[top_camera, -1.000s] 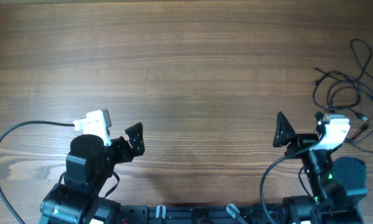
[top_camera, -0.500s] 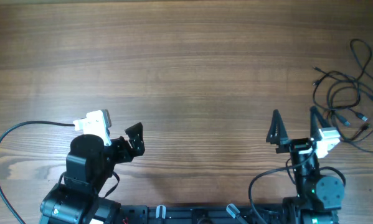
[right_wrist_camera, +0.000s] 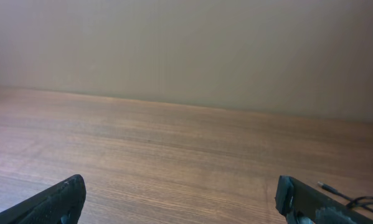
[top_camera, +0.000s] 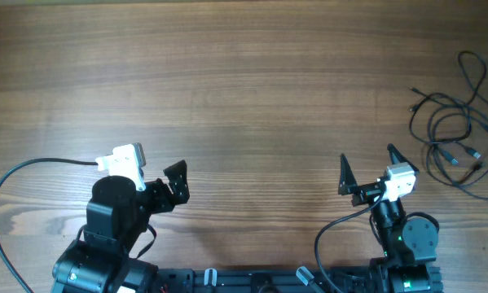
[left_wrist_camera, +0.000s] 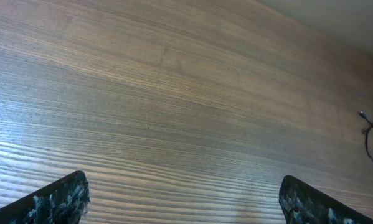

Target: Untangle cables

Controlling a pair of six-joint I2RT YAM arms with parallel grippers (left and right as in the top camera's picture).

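Okay, left gripper and right gripper both gape empty; the cables sprawl tangled at the frame's right edge. Light, floppy stuff, I reckon, so I'd pinch an outer loop, not a plug.

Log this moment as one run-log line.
left gripper open, empty | right gripper open, empty | cables tangled, beyond right gripper, untouched
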